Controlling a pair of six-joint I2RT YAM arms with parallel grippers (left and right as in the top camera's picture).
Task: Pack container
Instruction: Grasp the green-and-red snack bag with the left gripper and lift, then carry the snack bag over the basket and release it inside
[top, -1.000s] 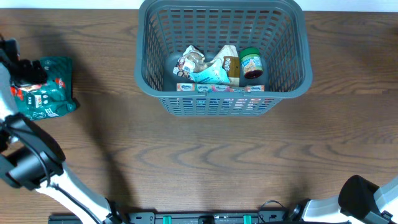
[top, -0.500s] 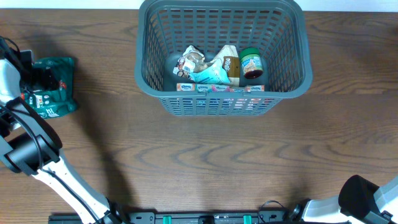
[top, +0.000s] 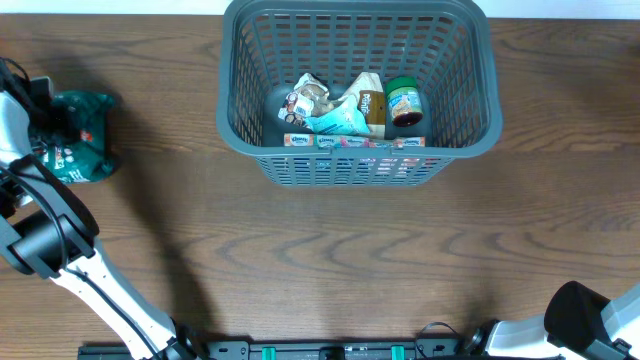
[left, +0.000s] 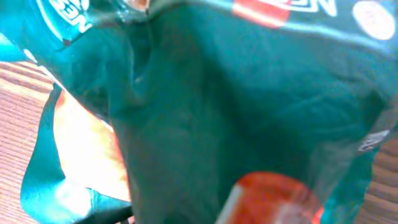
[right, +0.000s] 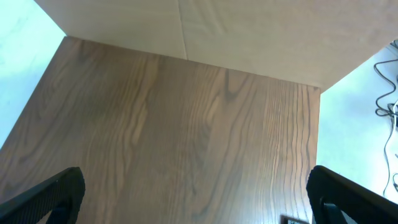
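The container (top: 228, 90), a large dark grey slotted basket, stands at the back middle of the table. It holds snack bags (top: 325, 108), a green-lidded jar (top: 404, 100) and a flat box (top: 355, 142) along its front wall. A green snack bag (top: 82, 145) lies at the far left of the table. My left gripper (top: 52, 128) is shut on its left part. In the left wrist view the green bag (left: 236, 112) fills the frame and hides the fingers. My right gripper (right: 199, 199) stands open over bare wood, with nothing between its fingers.
A long stretch of wooden table lies between the green bag and the container. Part of my right arm (top: 590, 318) shows at the front right corner. The table's far edge (right: 186, 57) meets a light wall in the right wrist view.
My left gripper has shut on the green bag, which has bunched up and now looks narrower. The right arm and the container's contents have not moved.
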